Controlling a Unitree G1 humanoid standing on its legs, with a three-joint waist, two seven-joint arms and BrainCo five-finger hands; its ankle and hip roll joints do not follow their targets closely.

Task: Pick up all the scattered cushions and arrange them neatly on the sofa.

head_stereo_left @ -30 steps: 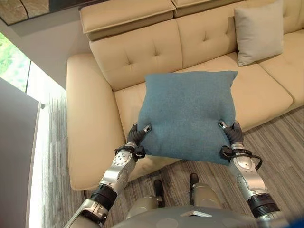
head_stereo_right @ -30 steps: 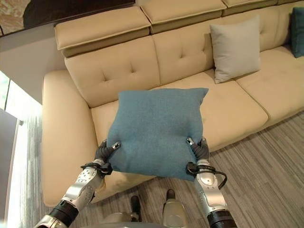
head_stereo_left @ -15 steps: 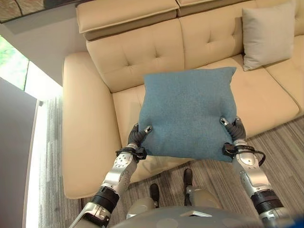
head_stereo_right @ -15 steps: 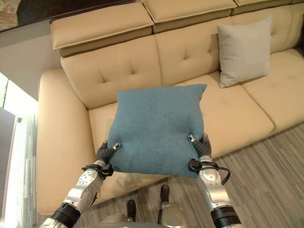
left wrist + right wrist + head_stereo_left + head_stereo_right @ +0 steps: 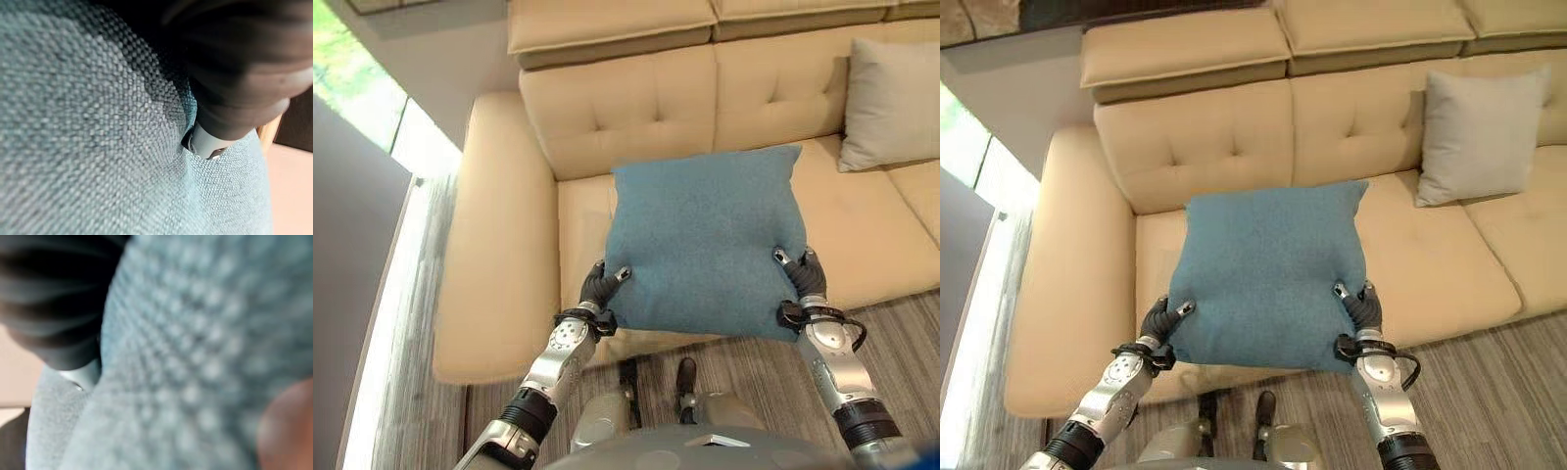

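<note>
I hold a square blue cushion (image 5: 705, 235) flat above the left seat of the beige sofa (image 5: 636, 98). My left hand (image 5: 599, 289) pinches its near left corner, thumb on top. My right hand (image 5: 803, 279) pinches the near right corner the same way. The blue weave (image 5: 98, 137) fills the left wrist view close up, pressed against the hand's cover, and the same cloth (image 5: 195, 357) presses against the right hand in the right wrist view. A grey cushion (image 5: 1479, 137) leans upright against the sofa back, on the seat to the right.
The sofa's wide left armrest (image 5: 489, 245) lies below and left of the blue cushion. Striped grey flooring (image 5: 1489, 372) runs along the sofa front. A bright window strip (image 5: 372, 323) borders the floor at the far left.
The whole picture has shifted, so the camera has moved; the sofa sits more to the right in view. Both hands keep their hold on the blue cushion over the left seat.
</note>
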